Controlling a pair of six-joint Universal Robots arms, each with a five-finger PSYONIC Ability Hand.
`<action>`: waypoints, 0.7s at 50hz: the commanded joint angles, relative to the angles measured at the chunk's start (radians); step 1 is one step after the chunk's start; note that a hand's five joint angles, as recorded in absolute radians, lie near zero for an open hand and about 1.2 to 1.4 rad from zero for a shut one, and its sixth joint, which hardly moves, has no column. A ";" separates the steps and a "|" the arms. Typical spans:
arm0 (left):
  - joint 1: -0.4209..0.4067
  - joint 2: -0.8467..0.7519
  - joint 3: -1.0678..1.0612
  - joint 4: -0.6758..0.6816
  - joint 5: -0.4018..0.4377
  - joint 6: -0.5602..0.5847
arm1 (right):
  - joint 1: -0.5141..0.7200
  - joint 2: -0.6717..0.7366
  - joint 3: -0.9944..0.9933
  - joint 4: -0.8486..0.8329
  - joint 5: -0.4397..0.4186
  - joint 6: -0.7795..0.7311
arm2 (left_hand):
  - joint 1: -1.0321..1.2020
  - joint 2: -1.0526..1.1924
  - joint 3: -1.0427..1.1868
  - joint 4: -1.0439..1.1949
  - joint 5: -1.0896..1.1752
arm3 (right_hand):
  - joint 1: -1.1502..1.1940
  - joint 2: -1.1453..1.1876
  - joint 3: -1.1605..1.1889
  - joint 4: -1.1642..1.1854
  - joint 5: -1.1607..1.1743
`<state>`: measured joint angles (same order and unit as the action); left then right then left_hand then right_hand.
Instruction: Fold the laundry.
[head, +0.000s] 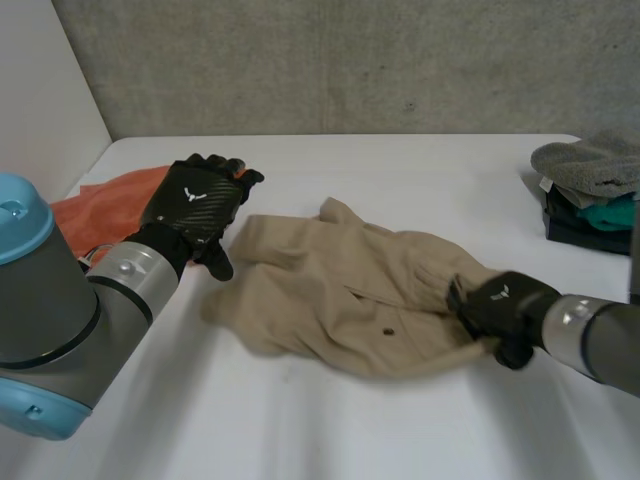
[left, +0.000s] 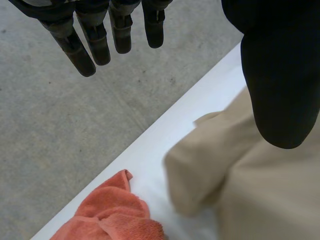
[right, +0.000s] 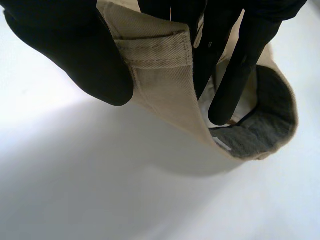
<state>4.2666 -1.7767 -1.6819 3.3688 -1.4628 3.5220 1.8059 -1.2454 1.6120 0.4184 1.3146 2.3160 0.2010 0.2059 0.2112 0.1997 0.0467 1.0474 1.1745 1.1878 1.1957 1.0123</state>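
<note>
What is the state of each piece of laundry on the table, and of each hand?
Beige garment: unfolded, rumpled, lying on the table, one edge pinched by the right hand.
Orange towel: crumpled, beside the left hand.
Pile of clothes: folded, stacked at the table's right edge.
Left hand: open, fingers straight, holding nothing.
Right hand: shut on the beige garment's waistband.

Grey left arm (head: 70, 300) is capped light blue at 8 o'clock; black left hand (head: 195, 205) and right hand (head: 505, 305) are marked with white emblems.
</note>
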 joint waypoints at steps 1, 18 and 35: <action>-0.004 0.002 0.016 0.003 -0.017 -0.001 | -0.115 -0.034 0.014 0.112 -0.015 -0.185 | -0.026 -0.031 -0.037 -0.025 -0.047 | -0.131 -0.258 -0.271 -0.279 -0.270; -0.008 -0.245 0.362 -0.086 -0.022 0.048 | -0.008 -0.164 -0.173 -0.007 0.026 0.318 | -0.026 -0.031 -0.037 -0.025 -0.047 | -0.567 -0.694 -0.708 -0.716 -0.707; -0.040 -0.675 0.837 -0.450 -0.017 0.109 | 0.243 0.150 -0.103 -0.364 0.351 0.342 | -0.026 -0.031 -0.037 -0.025 -0.047 | -0.647 -0.774 -0.787 -0.795 -0.786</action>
<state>4.2386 -2.3830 -0.9265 2.9725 -1.4836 3.6304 2.0384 -1.1639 1.4786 0.1993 1.6062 2.6680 0.2010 0.2059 0.2112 0.1997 0.0467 0.4249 0.4239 0.4155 0.3962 0.1942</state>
